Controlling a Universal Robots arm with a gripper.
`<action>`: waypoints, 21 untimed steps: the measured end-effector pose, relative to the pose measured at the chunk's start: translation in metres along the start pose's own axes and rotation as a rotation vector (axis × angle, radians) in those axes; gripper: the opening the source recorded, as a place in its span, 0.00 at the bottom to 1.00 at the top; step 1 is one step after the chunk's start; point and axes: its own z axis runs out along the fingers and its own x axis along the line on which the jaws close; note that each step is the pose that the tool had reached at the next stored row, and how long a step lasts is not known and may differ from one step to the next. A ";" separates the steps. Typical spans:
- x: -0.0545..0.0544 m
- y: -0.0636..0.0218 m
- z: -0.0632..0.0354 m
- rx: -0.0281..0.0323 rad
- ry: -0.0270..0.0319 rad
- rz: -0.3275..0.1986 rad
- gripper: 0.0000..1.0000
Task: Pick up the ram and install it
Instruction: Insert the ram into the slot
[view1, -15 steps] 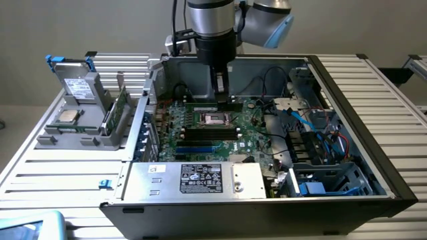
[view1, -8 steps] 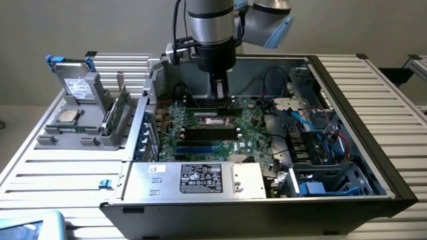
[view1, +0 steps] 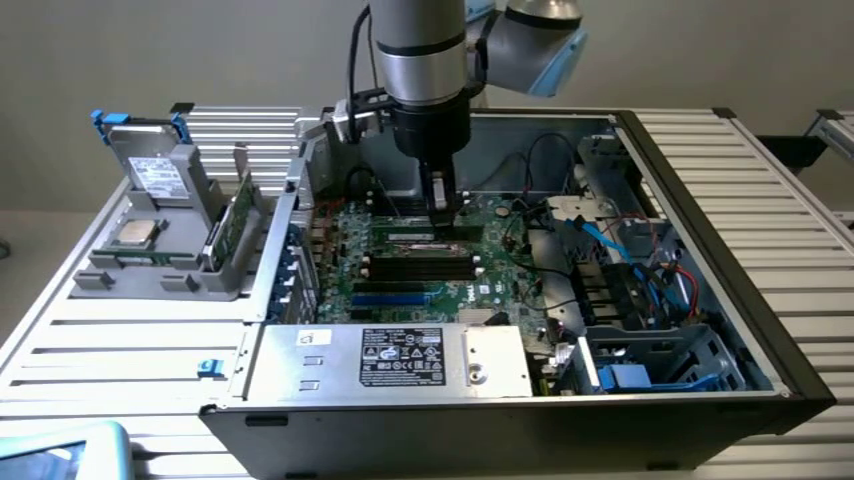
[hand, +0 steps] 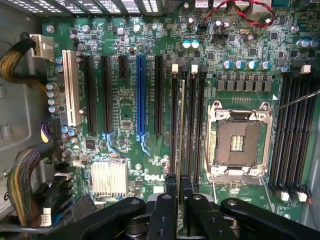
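The ram (hand: 181, 125) shows edge-on as a thin pale line running along the bank of black memory slots (hand: 192, 125) just beside the CPU socket (hand: 237, 142); whether it is seated in a slot or held just over one cannot be told. The claw (hand: 178, 181) pinches it, its two black fingers (hand: 170, 192) pressed close with only the stick between them. On the far side of the memory slots from the socket stand a blue expansion slot (hand: 139, 95) and a finned silver heatsink (hand: 109, 177). In the exterior view the claw (view1: 441, 205) reaches straight down into the open computer case (view1: 534, 440), which rests on a slatted worktop (view1: 120, 350).
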 end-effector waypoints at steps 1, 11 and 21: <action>0.000 0.0003 0.0019 -0.0001 0.0000 0.000 0.15; -0.001 0.0029 0.0196 -0.0007 -0.0002 -0.001 0.15; -0.001 0.0034 0.0240 -0.0050 -0.0011 -0.010 0.15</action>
